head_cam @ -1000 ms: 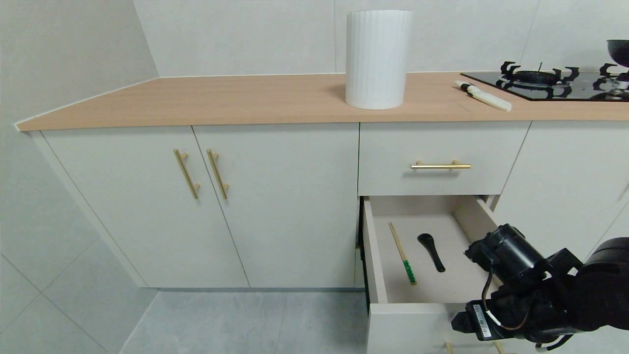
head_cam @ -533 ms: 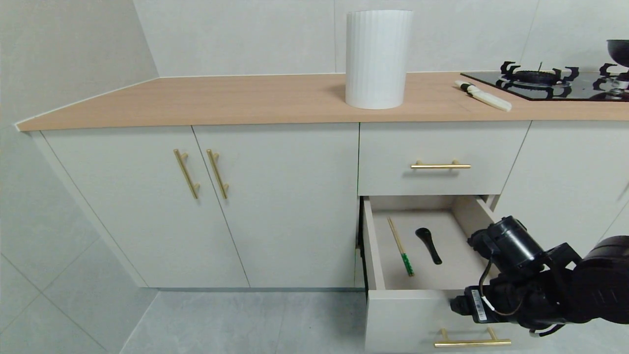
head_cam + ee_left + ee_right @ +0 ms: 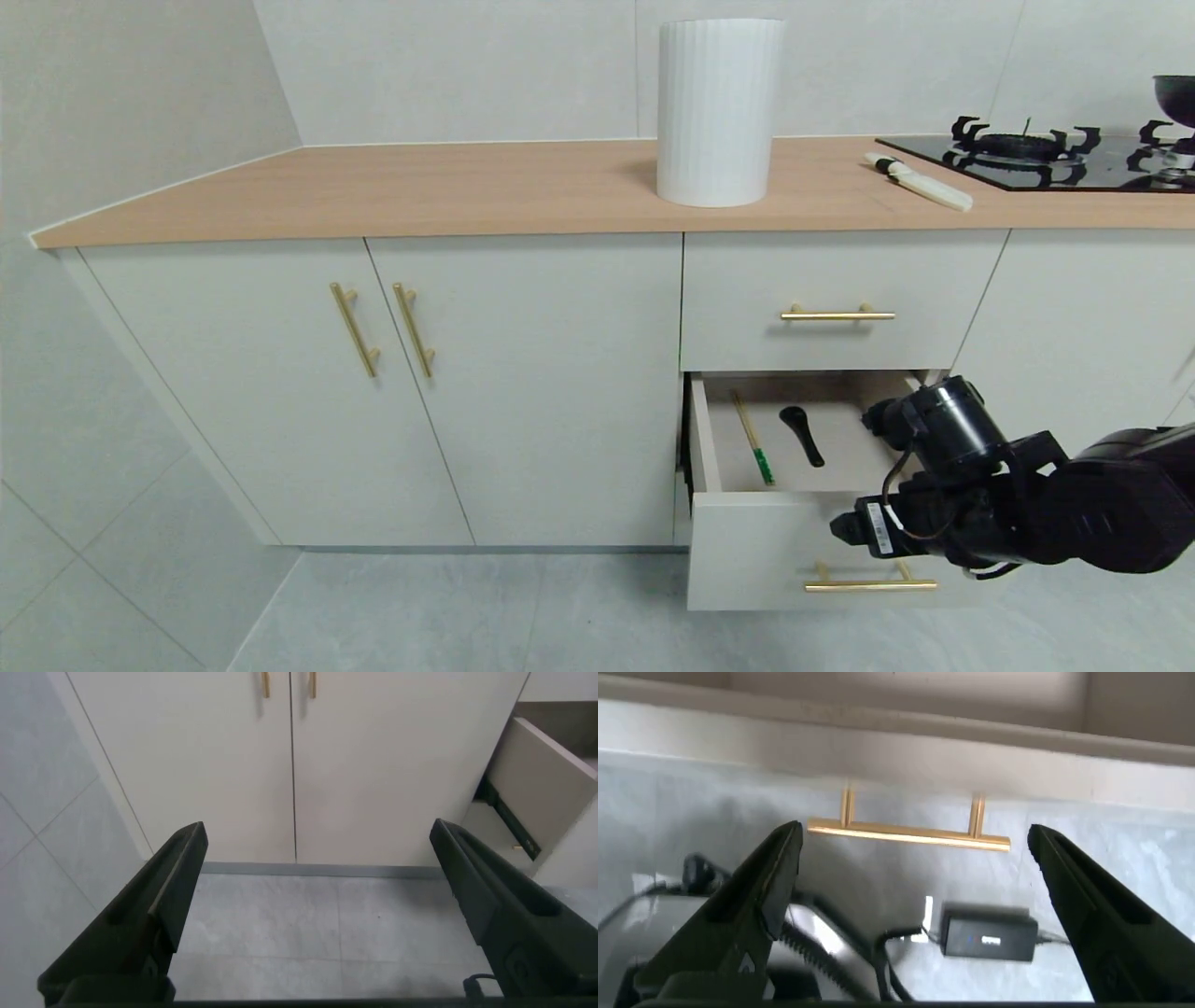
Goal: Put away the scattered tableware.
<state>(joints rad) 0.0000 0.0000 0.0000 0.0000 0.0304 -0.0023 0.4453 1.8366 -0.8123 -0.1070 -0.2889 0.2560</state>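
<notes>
The lower drawer (image 3: 738,546) stands partly open, and inside it lie a pair of wooden chopsticks with green tips (image 3: 752,439) and a black spoon (image 3: 803,436). My right arm (image 3: 980,504) sits against the drawer's front by its gold handle (image 3: 870,585). In the right wrist view my right gripper (image 3: 913,863) is open and empty, and the handle (image 3: 908,835) lies across the gap just ahead of its fingers. A white knife (image 3: 917,182) lies on the wooden counter near the stove. My left gripper (image 3: 318,831) hangs open and empty, low over the floor, facing the cabinet doors.
A tall white ribbed cylinder (image 3: 717,112) stands on the counter (image 3: 420,191). A black gas stove (image 3: 1046,154) is at the far right. The upper drawer (image 3: 836,299) and the double doors (image 3: 373,373) are closed. Grey tiled floor lies in front.
The lower drawer has slid back into the cabinet, so less of its inside shows. My right arm has moved forward with the drawer front.
</notes>
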